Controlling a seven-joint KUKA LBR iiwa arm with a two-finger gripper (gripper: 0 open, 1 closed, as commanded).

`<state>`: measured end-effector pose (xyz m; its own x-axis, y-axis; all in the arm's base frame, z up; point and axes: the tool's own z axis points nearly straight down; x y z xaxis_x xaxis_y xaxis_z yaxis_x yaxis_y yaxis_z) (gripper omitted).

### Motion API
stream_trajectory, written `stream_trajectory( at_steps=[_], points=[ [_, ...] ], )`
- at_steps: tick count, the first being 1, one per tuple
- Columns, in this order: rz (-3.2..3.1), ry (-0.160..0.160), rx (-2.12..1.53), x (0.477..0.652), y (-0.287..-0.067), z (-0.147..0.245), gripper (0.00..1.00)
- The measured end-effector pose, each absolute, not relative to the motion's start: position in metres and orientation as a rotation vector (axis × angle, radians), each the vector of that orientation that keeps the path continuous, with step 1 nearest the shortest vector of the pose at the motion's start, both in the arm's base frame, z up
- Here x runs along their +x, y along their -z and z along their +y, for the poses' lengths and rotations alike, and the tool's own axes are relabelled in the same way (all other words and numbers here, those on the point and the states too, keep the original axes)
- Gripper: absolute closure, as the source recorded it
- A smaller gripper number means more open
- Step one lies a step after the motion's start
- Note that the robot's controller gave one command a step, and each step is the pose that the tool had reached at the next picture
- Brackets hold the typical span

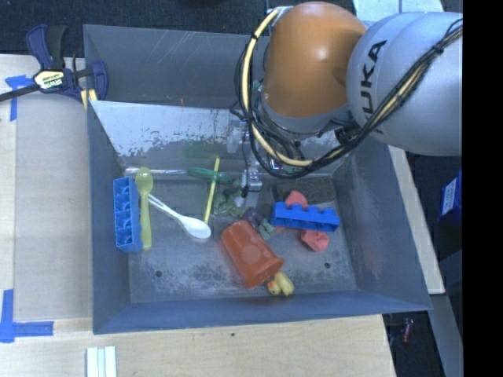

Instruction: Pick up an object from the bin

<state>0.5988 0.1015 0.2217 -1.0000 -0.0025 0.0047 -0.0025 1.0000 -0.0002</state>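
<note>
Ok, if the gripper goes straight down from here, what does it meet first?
Likely the small dark green toy under the gripper, between the yellow stick and the blue brick; depth is unclear.

Arm (413, 77) is showing as a fat silver-grey rounded link, with black KUKA lettering (376, 57) partly reading at its 9 o'clock end. Glossy orange dome cover (310, 53) is capping the wrist. Yellow and black cables (253, 61) are looping round the cover's 9 o'clock edge and bunching at its 6 o'clock side; more are crossing the grey link. Claw (251, 184) is looking like bare silvery metal.
</note>
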Motion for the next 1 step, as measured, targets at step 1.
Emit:
stream_trajectory(
  at_steps=[1],
  points=[
    [-3.143, 0.001, 0.002, 0.5996, -0.2261, 0.1011, 0.00]
  ],
)
